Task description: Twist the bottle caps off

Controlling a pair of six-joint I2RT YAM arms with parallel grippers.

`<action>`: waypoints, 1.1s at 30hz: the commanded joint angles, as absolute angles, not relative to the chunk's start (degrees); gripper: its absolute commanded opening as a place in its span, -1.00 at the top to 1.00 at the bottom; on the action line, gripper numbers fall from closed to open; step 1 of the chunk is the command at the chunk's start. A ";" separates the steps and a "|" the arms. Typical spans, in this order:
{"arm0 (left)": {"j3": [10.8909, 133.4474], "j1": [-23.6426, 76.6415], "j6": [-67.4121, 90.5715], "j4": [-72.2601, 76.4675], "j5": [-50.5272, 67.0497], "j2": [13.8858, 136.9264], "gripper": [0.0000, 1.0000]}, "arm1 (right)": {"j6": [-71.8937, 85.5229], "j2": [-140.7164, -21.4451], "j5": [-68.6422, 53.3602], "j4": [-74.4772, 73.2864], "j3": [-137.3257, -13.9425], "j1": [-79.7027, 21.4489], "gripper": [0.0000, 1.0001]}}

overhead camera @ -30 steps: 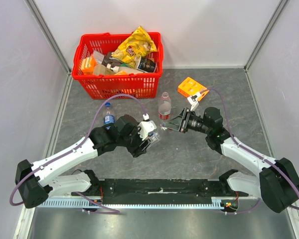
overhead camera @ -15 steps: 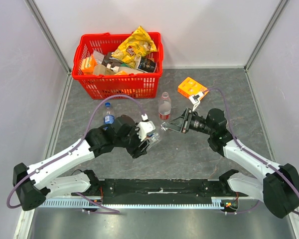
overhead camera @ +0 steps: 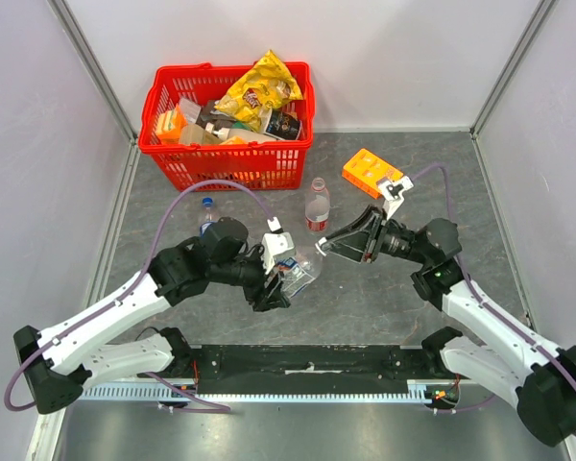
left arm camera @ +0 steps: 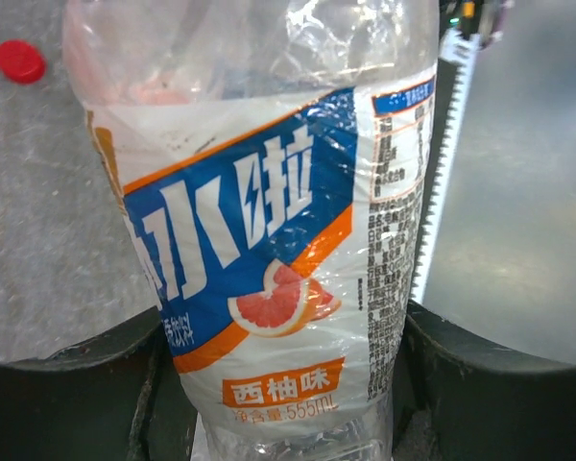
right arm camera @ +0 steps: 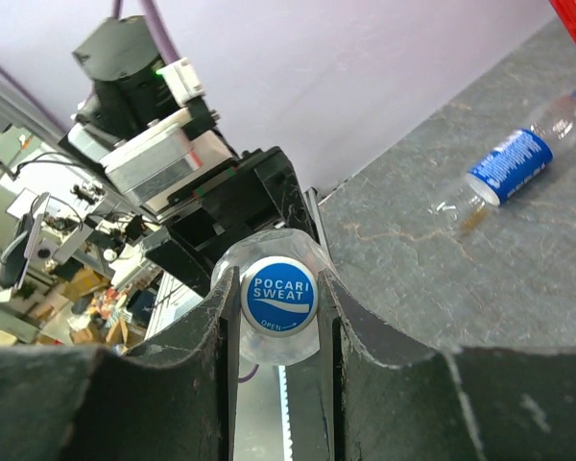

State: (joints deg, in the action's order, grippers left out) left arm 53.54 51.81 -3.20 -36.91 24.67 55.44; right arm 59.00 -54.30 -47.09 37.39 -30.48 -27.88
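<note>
My left gripper point(overhead camera: 280, 274) is shut on a clear bottle point(overhead camera: 298, 270) with a blue, orange and white label, which fills the left wrist view point(left arm camera: 269, 240). The bottle is held tilted above the table. My right gripper point(overhead camera: 323, 248) is shut on its blue cap point(right arm camera: 278, 295), one finger point(right arm camera: 206, 346) on each side. A red-labelled bottle point(overhead camera: 317, 206) stands just behind, its top pale. A blue-labelled bottle point(overhead camera: 208, 219) with a blue cap lies at the left; it also shows in the right wrist view point(right arm camera: 514, 168). A loose red cap point(left arm camera: 20, 60) lies on the table.
A red basket point(overhead camera: 226, 163) full of packets stands at the back left. An orange box point(overhead camera: 370, 168) lies at the back right, behind my right arm. Grey walls close the table on three sides.
My left arm has risen and tilted the bottle more. My right gripper has stayed on the cap while its wrist rose and turned.
</note>
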 commanded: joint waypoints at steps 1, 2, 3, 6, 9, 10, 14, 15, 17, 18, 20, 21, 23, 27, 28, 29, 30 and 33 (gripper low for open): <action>57.48 52.47 -0.89 -31.29 37.52 55.46 0.57 | 55.82 -51.25 -50.62 42.27 -34.01 -28.48 1.00; 57.74 52.47 -0.62 -30.94 38.92 55.63 0.57 | 54.94 -50.37 -50.80 42.19 -34.19 -28.39 1.00; 58.18 52.47 -0.62 -30.50 41.02 55.72 0.57 | 54.24 -49.49 -50.97 42.19 -34.19 -28.48 1.00; 58.88 52.38 1.58 -29.01 45.60 55.90 0.57 | 51.16 -46.77 -50.80 41.31 -34.36 -28.56 1.00; 59.24 52.47 3.07 -26.90 51.14 55.98 0.57 | 48.70 -44.48 -51.41 40.08 -35.24 -28.56 1.00; 59.33 52.47 3.77 -25.76 52.81 55.99 0.57 | 48.26 -43.69 -51.94 40.08 -35.42 -28.65 1.00; 59.33 52.38 6.58 -22.07 60.27 56.51 0.57 | 46.85 -41.93 -54.48 41.57 -36.30 -29.00 0.99; 59.24 52.47 6.94 -21.28 62.29 56.69 0.57 | 46.67 -41.58 -55.36 42.36 -36.39 -29.26 0.97; 58.10 52.38 8.34 -18.74 65.99 56.78 0.57 | 45.97 -41.05 -57.38 43.24 -37.00 -29.70 0.95; 57.14 52.47 9.13 -17.42 67.31 56.69 0.57 | 45.44 -40.96 -58.44 43.24 -37.35 -29.88 0.95; 56.43 52.38 9.84 -16.00 68.72 56.78 0.57 | 44.74 -40.43 -60.02 43.24 -37.88 -30.32 0.94; 56.16 52.47 10.10 -15.56 69.51 56.78 0.57 | 44.39 -40.26 -60.55 43.24 -38.23 -30.58 0.94; 55.81 52.38 11.07 -14.24 70.84 56.69 0.57 | 43.95 -40.17 -61.69 43.33 -38.67 -31.02 0.94; 55.81 52.38 11.78 -13.01 71.63 57.04 0.58 | 43.42 -40.52 -63.02 44.03 -39.37 -32.17 0.93; 55.90 52.47 11.69 -13.01 71.80 57.30 0.58 | 43.42 -40.69 -63.02 44.03 -39.46 -32.43 0.93; 55.90 52.47 11.78 -13.01 71.81 57.48 0.58 | 43.33 -40.69 -63.10 44.12 -39.55 -32.61 0.92; 55.90 52.38 11.78 -13.01 71.81 57.65 0.59 | 43.24 -40.78 -63.02 44.21 -39.64 -32.69 0.92; 55.81 52.38 11.78 -13.01 71.81 58.09 0.59 | 42.89 -40.96 -62.75 44.12 -39.73 -32.96 0.92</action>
State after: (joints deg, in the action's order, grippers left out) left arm 55.02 52.21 10.57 -19.03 67.37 58.17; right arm 44.34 -40.56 -60.01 43.70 -38.24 -32.42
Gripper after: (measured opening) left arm 0.660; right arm 0.385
